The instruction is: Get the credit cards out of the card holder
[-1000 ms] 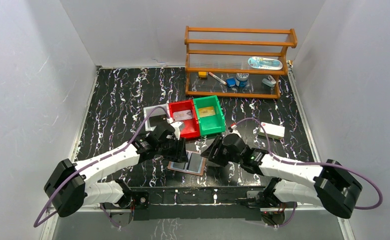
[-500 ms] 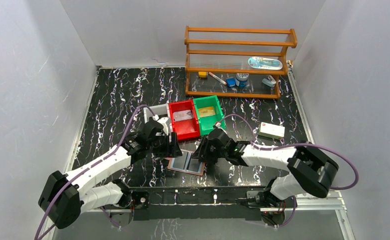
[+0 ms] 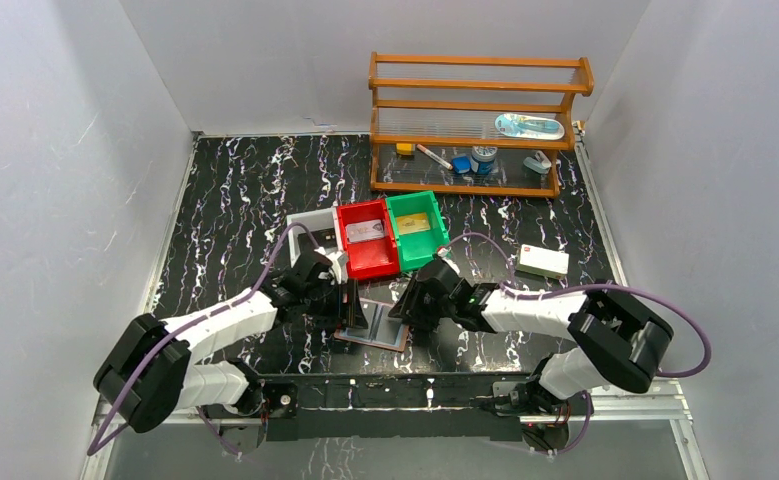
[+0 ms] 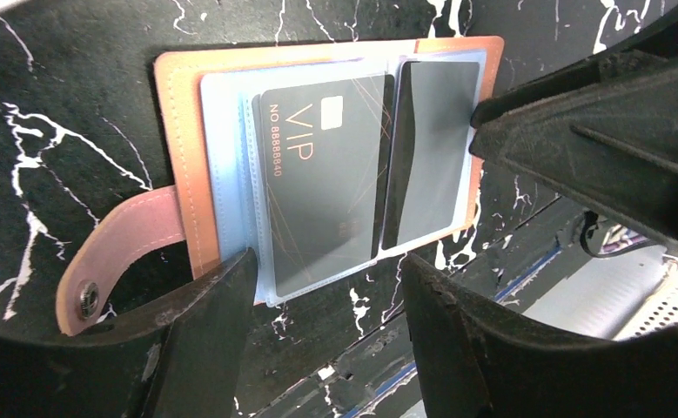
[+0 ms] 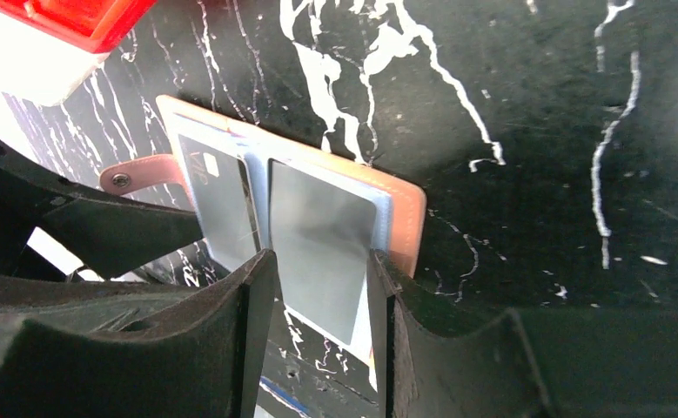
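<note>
The red bin (image 3: 367, 240) blocks behind the card holder (image 3: 377, 327); left gripper (image 4: 326, 270) and right gripper (image 5: 322, 261) flank it.

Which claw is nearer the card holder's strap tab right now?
Left. The left claw hangs over the half of the card holder that bears the strap tab, one finger right beside the tab. The right claw is over the other half, away from the tab.

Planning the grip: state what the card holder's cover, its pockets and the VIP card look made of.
Card holder cover: reddish-brown leather or imitation, matte, stitched along the edge.
Pockets: clear pale-blue soft plastic, glossy; cards show through.
VIP card: likely rigid plastic, dark, smooth, printed lettering.
</note>
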You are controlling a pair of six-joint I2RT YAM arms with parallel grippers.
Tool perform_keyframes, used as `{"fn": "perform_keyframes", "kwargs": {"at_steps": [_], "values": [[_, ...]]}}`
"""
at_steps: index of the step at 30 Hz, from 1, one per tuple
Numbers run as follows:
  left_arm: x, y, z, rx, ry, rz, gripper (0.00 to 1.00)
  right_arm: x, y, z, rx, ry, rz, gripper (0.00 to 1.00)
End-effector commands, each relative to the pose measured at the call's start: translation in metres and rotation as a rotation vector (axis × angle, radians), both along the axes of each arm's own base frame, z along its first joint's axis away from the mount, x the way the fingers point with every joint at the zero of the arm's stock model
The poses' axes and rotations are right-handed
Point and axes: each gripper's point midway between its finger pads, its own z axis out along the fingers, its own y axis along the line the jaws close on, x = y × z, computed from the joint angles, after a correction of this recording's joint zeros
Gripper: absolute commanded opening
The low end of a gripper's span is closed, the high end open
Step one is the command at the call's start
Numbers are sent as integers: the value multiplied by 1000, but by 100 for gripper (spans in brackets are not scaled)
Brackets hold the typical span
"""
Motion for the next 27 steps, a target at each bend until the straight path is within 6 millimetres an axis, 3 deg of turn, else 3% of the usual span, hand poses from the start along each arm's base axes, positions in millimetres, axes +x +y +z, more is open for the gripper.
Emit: {"fn": "perform_keyframes", "kwargs": {"at_steps": [1, 6, 9, 14, 20, 27], "values": [[-16, -4, -2, -63, 64, -5, 59, -3, -27, -20, -109, 2, -1, 52], [-24, -6, 8, -105, 81, -5, 56, 3, -21, -6, -92, -15, 40, 53], [-23, 9, 11, -17, 77, 39, 59, 7, -19, 14, -87, -35, 60, 54], [-6, 8, 49, 6, 47, 115, 63, 4, -11, 52, -30, -17, 71, 56], [21, -7, 88, -7, 29, 179, 62, -14, -12, 65, 1, 115, 29, 59], [33, -17, 85, -59, -40, 147, 58, -6, -16, 55, 22, 23, 30, 57]]}}
